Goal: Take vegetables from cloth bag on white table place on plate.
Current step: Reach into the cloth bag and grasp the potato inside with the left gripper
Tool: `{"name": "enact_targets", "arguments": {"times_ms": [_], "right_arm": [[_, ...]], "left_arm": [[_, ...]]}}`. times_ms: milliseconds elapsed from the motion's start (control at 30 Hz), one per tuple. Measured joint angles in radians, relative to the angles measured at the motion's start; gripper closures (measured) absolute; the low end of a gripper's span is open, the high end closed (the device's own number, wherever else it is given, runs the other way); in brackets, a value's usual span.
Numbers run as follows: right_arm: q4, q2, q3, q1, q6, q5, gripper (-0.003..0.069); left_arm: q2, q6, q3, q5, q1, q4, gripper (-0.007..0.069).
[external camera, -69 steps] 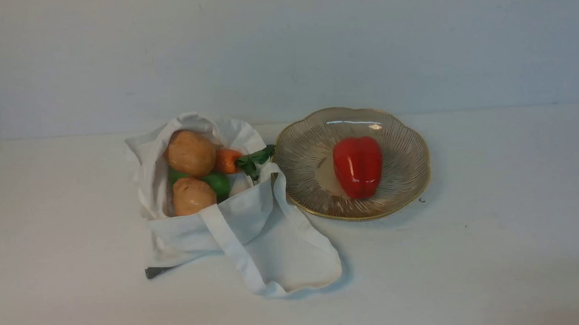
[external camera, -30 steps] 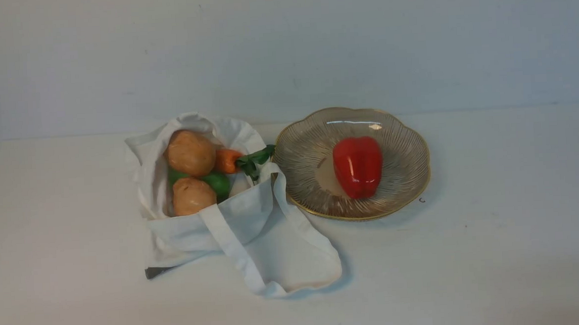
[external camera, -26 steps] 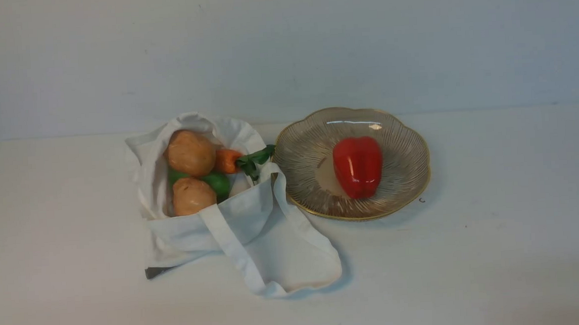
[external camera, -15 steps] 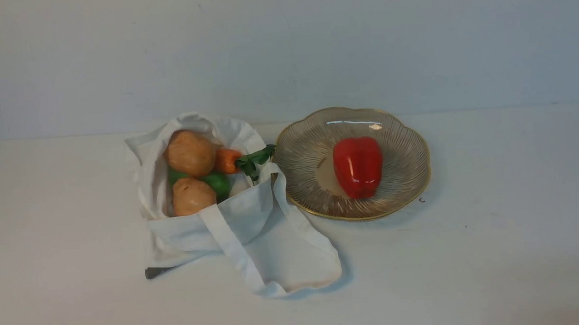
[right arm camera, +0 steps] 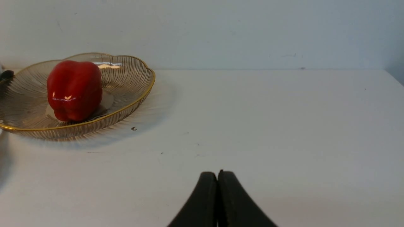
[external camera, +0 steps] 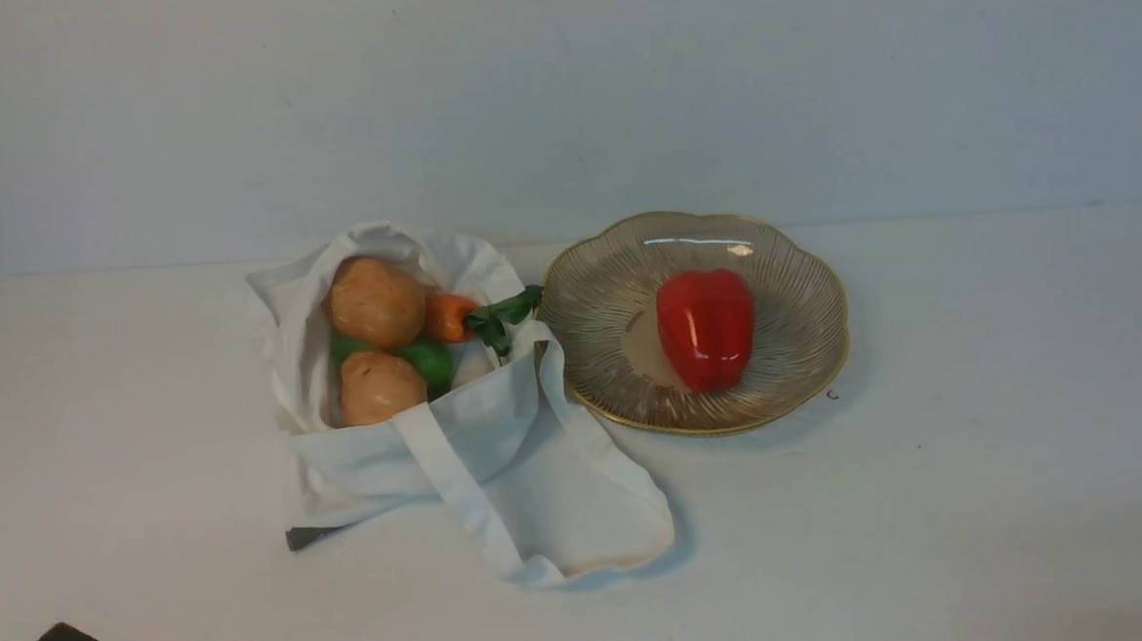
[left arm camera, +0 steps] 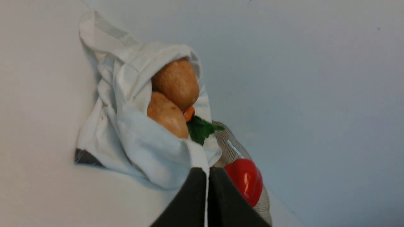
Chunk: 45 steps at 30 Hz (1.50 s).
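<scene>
the left gripper point(left arm camera: 207, 170) is pinched closed with nothing in it, near side of the cloth bag point(external camera: 412, 456); the right gripper point(right arm camera: 217, 175) is closed and bare too. two potatoes point(external camera: 377, 301), a carrot point(external camera: 450, 317) and something green point(external camera: 427, 362) sit in the bag; the plate point(external camera: 615, 416) beside it bears a red pepper point(external camera: 706, 328). likely step: reaching for the bag's vegetables. next, the left should open over a potato.

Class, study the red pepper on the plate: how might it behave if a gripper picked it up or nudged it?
The red pepper looks glossy and smooth, so it may be slippery to grip. Its lobed sides would probably make it rock rather than roll freely, and the raised rim of the plate would likely contain it.
</scene>
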Motion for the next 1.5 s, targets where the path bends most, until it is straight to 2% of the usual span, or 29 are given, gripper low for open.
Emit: {"name": "enact_targets", "arguments": {"times_ms": [100, 233, 333, 433, 500, 567, 600, 700, 800, 900, 1033, 1133, 1300, 1333, 1367, 1400, 1467, 1500], "right_arm": [[0.0, 0.0, 0.0, 0.0, 0.0, 0.0, 0.0673], [0.0, 0.0, 0.0, 0.0, 0.0, 0.0, 0.0673], [0.0, 0.0, 0.0, 0.0, 0.0, 0.0, 0.0673], [0.0, 0.0, 0.0, 0.0, -0.001, 0.0, 0.0673], [0.0, 0.0, 0.0, 0.0, -0.001, 0.0, 0.0673], [0.0, 0.0, 0.0, 0.0, -0.001, 0.0, 0.0673], [0.0, 0.0, 0.0, 0.0, -0.001, 0.0, 0.0673], [0.0, 0.0, 0.0, 0.0, -0.001, 0.0, 0.0673], [0.0, 0.0, 0.0, 0.0, -0.001, 0.0, 0.0673], [0.0, 0.0, 0.0, 0.0, -0.001, 0.0, 0.0673], [0.0, 0.0, 0.0, 0.0, -0.001, 0.0, 0.0673], [0.0, 0.0, 0.0, 0.0, -0.001, 0.0, 0.0673], [0.0, 0.0, 0.0, 0.0, -0.001, 0.0, 0.0673], [0.0, 0.0, 0.0, 0.0, -0.001, 0.0, 0.0673], [0.0, 0.0, 0.0, 0.0, -0.001, 0.0, 0.0673], [0.0, 0.0, 0.0, 0.0, -0.001, 0.0, 0.0673], [0.0, 0.0, 0.0, 0.0, -0.001, 0.0, 0.0673], [0.0, 0.0, 0.0, 0.0, -0.001, 0.0, 0.0673]], "left_arm": [[0.0, 0.03, -0.041, 0.014, 0.0, -0.015, 0.0629], [0.088, 0.168, -0.222, 0.088, 0.0, -0.012, 0.0629], [0.253, 0.245, -0.348, 0.216, 0.0, 0.034, 0.0629], [0.49, 0.278, -0.454, 0.406, 0.0, 0.107, 0.0629], [0.748, 0.286, -0.573, 0.596, 0.0, 0.2, 0.0629], [0.821, 0.292, -0.613, 0.645, 0.0, 0.225, 0.0629], [0.961, 0.312, -0.7, 0.731, 0.0, 0.262, 0.0629], [1.224, 0.374, -0.912, 0.837, -0.018, 0.295, 0.0629], [1.308, 0.384, -1.0, 0.848, -0.044, 0.309, 0.0629], [1.517, 0.38, -1.222, 0.895, -0.13, 0.409, 0.0629], [1.653, 0.263, -1.432, 0.942, -0.174, 0.569, 0.0622], [1.715, 0.192, -1.51, 0.962, -0.188, 0.636, 0.0596], [1.86, 0.047, -1.625, 0.946, -0.2, 0.738, 0.0417], [1.865, 0.037, -1.631, 0.944, -0.2, 0.744, 0.0408], [1.895, -0.004, -1.651, 0.916, -0.2, 0.773, 0.0331], [1.898, -0.004, -1.651, 0.913, -0.2, 0.773, 0.0321], [1.927, -0.078, -1.665, 0.838, -0.197, 0.805, 0.0186], [1.929, -0.085, -1.666, 0.833, -0.198, 0.807, 0.0165]]}}
